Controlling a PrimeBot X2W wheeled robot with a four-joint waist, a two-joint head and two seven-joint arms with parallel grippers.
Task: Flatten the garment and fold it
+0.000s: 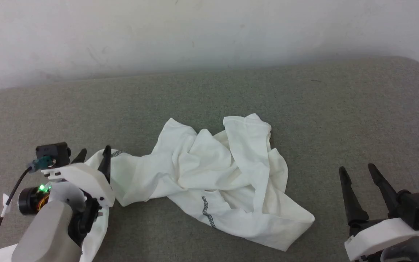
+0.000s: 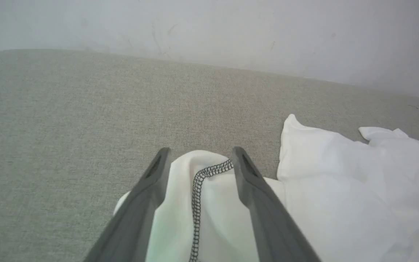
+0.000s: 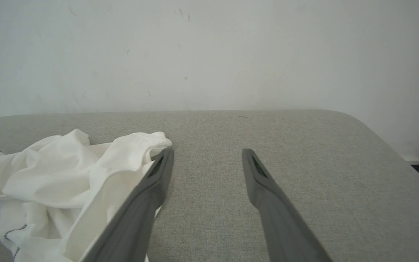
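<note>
The white garment lies crumpled in the middle of the grey padded surface, with a dark zigzag seam showing near its front. One end stretches left under my left gripper. In the left wrist view the left gripper is open, and a fold of the garment with a zigzag seam lies between its fingers. My right gripper stands open at the lower right, apart from the cloth. In the right wrist view the right gripper holds nothing, and the garment lies to its left.
A white wall runs along the far side of the surface. The surface has rounded corners, and its right edge drops off beside the wall. Bare grey surface lies to the right of and behind the garment.
</note>
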